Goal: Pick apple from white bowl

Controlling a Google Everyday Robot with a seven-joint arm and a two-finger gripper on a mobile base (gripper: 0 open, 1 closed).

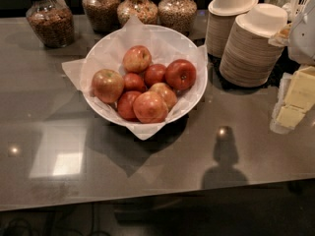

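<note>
The white bowl (196,100) is wide and round, lined with crumpled white paper, and stands on the grey counter left of centre. It holds several apples. The apple (180,74), round, large and mostly red, lies at the right side of the pile. A yellow-green-cheeked apple (107,85) lies at the left, a small dark red one (155,73) in the middle, and an orange-red one (150,107) at the front. The gripper is in view at the right edge; nothing of the arm shows over the bowl.
Several glass jars of grains (49,21) stand along the back. Two stacks of beige disposable bowls (248,45) stand right of the white bowl. The gripper shows at the right edge. A dark shadow (225,168) lies on the counter near its front edge.
</note>
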